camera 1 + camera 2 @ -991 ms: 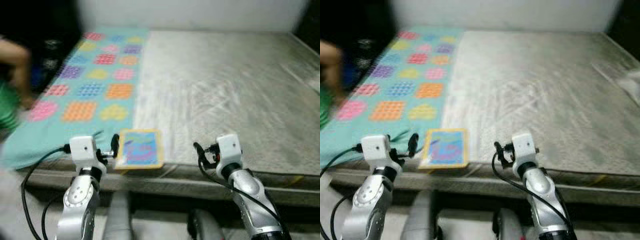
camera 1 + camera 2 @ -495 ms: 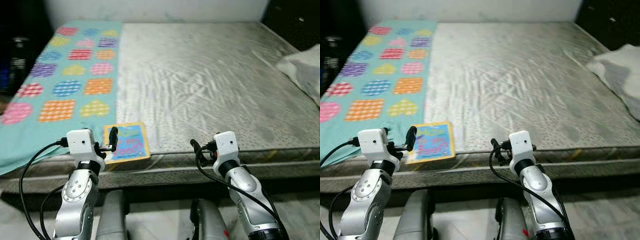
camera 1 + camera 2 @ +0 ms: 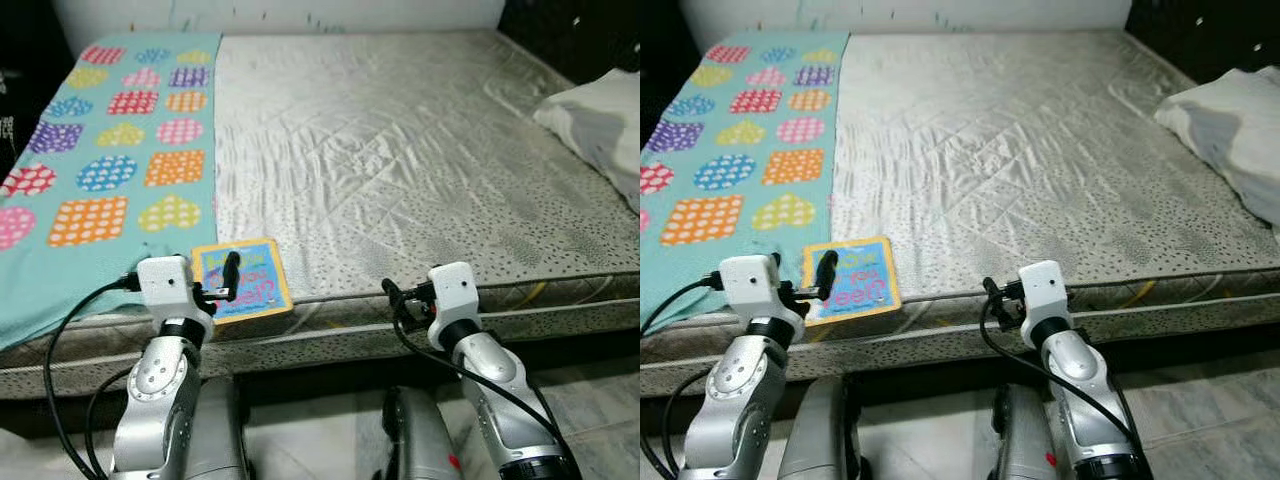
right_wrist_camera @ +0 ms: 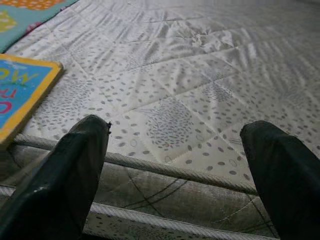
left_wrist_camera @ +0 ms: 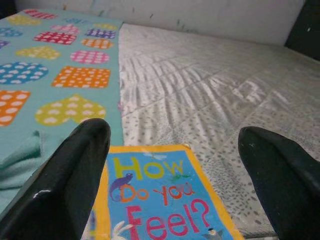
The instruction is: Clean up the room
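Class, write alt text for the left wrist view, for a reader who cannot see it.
A children's book titled "How Do You Feel?" lies at the near edge of a grey mattress, seen between the left gripper's two open black fingers. Beside it lies a teal blanket with dotted hearts and squares.

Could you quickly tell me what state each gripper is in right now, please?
Left gripper: open, holding nothing, aimed at the book on the mattress edge.
Right gripper: open, holding nothing, at the mattress edge.
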### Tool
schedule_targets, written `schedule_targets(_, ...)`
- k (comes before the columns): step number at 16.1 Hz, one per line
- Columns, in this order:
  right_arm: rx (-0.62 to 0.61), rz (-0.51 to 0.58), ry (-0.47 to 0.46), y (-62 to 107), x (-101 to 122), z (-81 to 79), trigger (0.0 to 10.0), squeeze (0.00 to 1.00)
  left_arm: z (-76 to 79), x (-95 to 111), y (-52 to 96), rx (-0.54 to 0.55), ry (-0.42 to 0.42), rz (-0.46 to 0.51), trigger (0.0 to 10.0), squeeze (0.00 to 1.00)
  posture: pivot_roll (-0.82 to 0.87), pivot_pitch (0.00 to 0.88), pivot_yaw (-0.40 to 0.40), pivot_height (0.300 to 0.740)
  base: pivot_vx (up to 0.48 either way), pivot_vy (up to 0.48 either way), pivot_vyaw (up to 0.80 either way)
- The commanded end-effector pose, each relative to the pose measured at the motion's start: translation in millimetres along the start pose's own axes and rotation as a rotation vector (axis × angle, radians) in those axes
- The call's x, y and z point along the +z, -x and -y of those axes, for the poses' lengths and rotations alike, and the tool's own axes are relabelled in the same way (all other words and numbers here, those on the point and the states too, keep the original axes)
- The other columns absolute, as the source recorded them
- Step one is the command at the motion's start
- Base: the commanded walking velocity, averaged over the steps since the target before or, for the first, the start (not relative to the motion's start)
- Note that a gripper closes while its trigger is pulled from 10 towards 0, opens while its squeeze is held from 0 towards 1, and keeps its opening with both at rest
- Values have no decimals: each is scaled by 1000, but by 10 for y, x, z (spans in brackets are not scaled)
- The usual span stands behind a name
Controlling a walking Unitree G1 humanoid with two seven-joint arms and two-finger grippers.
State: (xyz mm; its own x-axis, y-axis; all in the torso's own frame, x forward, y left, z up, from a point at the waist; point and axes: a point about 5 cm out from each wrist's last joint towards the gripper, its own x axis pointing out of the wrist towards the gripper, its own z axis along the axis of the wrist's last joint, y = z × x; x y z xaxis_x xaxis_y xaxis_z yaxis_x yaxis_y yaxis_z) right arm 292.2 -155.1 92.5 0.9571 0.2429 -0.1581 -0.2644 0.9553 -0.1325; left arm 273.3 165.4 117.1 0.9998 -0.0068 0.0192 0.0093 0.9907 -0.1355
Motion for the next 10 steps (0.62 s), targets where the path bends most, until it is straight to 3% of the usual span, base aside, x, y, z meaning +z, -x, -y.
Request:
schedule_targets(1, 3, -6, -13, -5, -11, -12, 10000, 0, -23, 19, 4, 9, -6, 5, 10000, 0, -15, 111, -10, 527, 0, 480, 0)
schedule_targets(4, 7, -7, -11, -5, -14, -14, 10000, 0, -17, 19, 4, 8, -6, 8, 10000, 0, -15, 108, -12, 527, 0, 480, 0)
schedule_targets(10, 9, -12, -13, -9, -25, -14, 10000, 0, 1, 37, 10, -3, -9, 24, 10000, 0, -15, 104, -15, 527, 0, 0, 0)
